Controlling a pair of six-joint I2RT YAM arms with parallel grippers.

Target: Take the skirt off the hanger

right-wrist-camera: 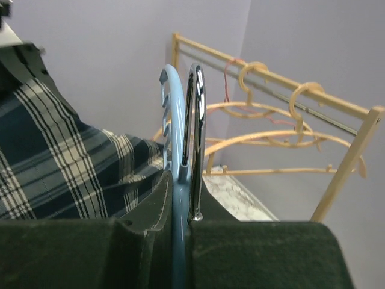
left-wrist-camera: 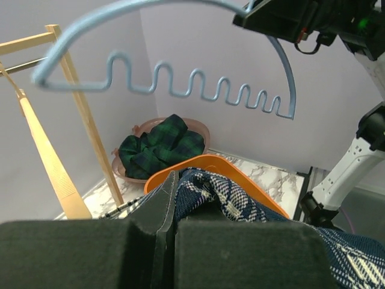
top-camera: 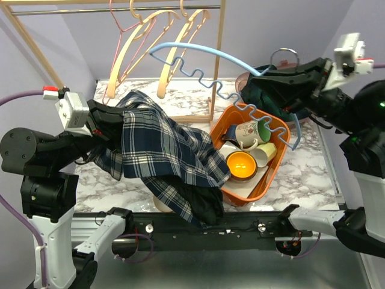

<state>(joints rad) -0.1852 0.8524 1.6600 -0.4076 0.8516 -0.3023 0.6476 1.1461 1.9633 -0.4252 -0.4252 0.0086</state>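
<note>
The skirt is dark blue plaid and hangs in a bunch from my left gripper, which is shut on its cloth. Its lower folds spill across the marble table toward the front edge. The left wrist view shows the skirt pinched at my left gripper. The hanger is light blue with a wavy lower bar and a chrome hook. It is held up in the air, bare, with my right gripper shut on its hook end. In the right wrist view the hanger runs out from my right gripper.
An orange tray with mugs and a yellow bowl sits right of the skirt. Behind it a pink bowl holds green plaid cloth. A wooden rack with cream hangers stands at the back.
</note>
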